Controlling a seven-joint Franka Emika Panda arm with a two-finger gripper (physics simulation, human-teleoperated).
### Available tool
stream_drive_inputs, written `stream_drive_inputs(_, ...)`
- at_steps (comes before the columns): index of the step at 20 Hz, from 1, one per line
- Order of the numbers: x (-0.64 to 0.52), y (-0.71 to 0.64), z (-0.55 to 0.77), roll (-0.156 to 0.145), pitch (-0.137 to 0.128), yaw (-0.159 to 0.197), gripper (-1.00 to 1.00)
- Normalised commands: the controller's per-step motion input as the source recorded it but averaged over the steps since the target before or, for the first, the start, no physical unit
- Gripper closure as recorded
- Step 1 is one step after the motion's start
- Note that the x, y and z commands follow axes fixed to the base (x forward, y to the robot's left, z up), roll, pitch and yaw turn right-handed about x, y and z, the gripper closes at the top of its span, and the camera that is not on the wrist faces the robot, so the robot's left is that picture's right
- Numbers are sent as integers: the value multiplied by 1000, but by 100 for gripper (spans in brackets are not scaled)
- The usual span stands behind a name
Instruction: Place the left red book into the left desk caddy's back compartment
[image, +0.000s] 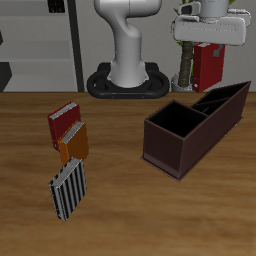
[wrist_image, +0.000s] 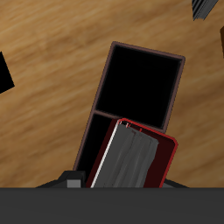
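Tool (image: 207, 52) fingers hidden behind left red book (image: 210, 66).

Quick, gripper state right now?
Gripper: closed on the red book, hanging above the caddy.

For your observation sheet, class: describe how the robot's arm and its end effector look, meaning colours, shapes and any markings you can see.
The arm is glossy white with thick, rounded, tube-like segments, rising from a flat black base plate. The end effector has a boxy white-and-light-grey body with darker grey parts beneath. In the wrist view only a dark grey edge of it shows. No cables, lettering or markings can be made out at this resolution.
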Motion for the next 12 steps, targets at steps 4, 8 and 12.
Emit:
stream_drive_inputs(4,166,-18,-268,2,57,-32,100)
stream_drive_inputs(8,18,96,-193,30,28,-16,100)
stream_drive_inputs(12,-25,100,-116,28,20,-15,100)
